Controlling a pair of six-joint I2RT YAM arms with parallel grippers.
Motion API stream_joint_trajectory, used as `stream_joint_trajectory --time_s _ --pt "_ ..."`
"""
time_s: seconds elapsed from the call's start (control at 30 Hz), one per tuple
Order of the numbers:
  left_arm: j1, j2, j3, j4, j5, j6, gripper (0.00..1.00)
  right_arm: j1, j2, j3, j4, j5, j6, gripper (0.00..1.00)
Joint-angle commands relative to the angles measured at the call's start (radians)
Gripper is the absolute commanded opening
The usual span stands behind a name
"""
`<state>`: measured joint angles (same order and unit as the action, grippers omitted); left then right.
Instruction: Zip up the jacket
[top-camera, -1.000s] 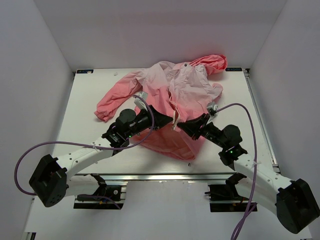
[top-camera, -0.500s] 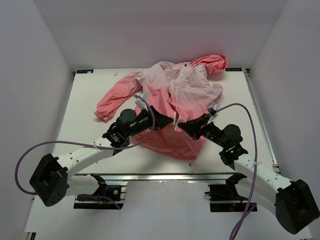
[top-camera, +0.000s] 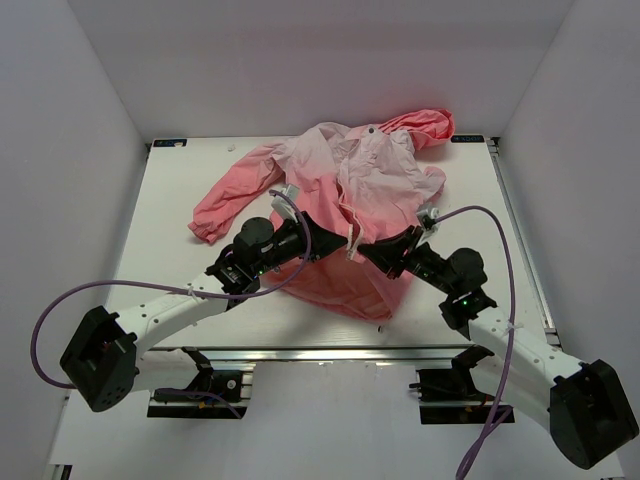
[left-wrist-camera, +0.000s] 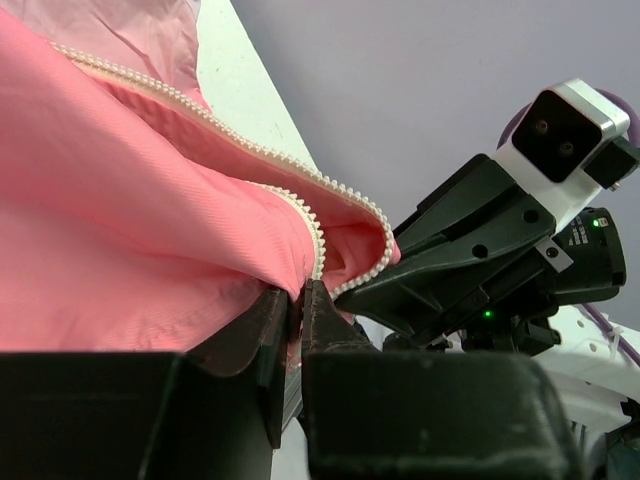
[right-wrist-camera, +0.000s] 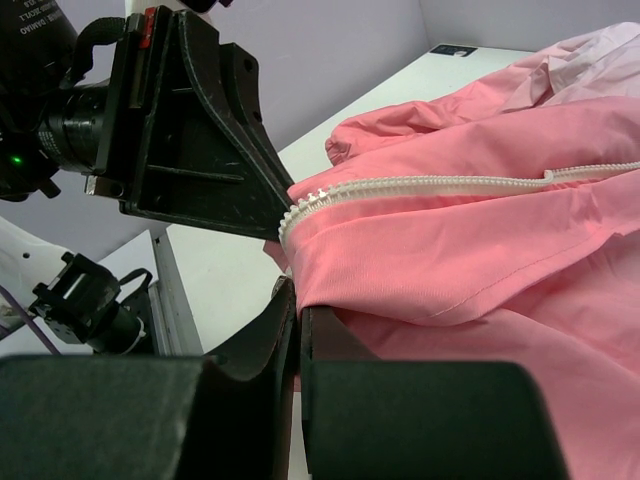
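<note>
Jacket lay spread front up on the white worktop. In the overhead view the hood pointed to about 1 o'clock and one sleeve trailed toward 9 o'clock. The coral hem sat at 6 o'clock, nearest my bases, and the cloth was paler pink up at the shoulders.

My left tool pointed in from 8 o'clock and my right tool from 4 o'clock. Both were over the lower front of the jacket. Their tips were near each other, one on either side of the white zipper line at the middle of the garment.

Left wrist view: my left tool was pinched closed on a fold of pink cloth, with the fabric caught between the two fingers. A row of white zipper teeth ran just above the tips and curled over at about 2 o'clock from the pinch. The right tool stood just beyond that curl, at 3 o'clock.

Right wrist view: my right tool was clamped on the jacket's edge, fingers nearly touching with cloth between them. The tooth row started just above the tips and ran off to 3 o'clock across the fabric. The left tool stood at 10 o'clock, just beside the near end of the teeth.

I could not tell whether the two zipper halves were joined.
</note>
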<state>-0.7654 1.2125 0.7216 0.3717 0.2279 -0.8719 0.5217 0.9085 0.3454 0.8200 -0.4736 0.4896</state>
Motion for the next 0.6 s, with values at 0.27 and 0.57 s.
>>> stream_joint_trajectory --time_s 0.27,0.57 --pt "-0.005 -0.001 0.045 0.049 0.103 0.017 0.0 -0.019 0.01 0.003 0.186 0.004 0.04 0.0" --pt "-0.006 0.01 0.033 0.079 0.111 -0.022 0.0 -0.019 0.052 -0.028 0.292 0.073 0.084 0.0"
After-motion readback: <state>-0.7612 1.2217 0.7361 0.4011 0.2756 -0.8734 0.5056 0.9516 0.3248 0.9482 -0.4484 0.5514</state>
